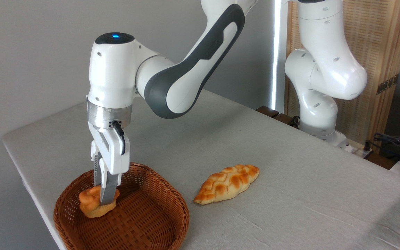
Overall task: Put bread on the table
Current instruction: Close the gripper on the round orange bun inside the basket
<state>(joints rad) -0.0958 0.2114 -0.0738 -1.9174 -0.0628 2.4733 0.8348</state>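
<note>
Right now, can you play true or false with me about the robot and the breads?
1. The little round bread is inside the basket. True.
2. The hand is wide open above the table. False: its fingers are closed on the little bread, down in the basket.
3. The long braided loaf is in the basket too. False: it lies on the grey table, to the right of the basket.
4. The hand points down at a tilt. True.
5. The braided loaf touches the basket. False: there is bare cloth between them.
</note>
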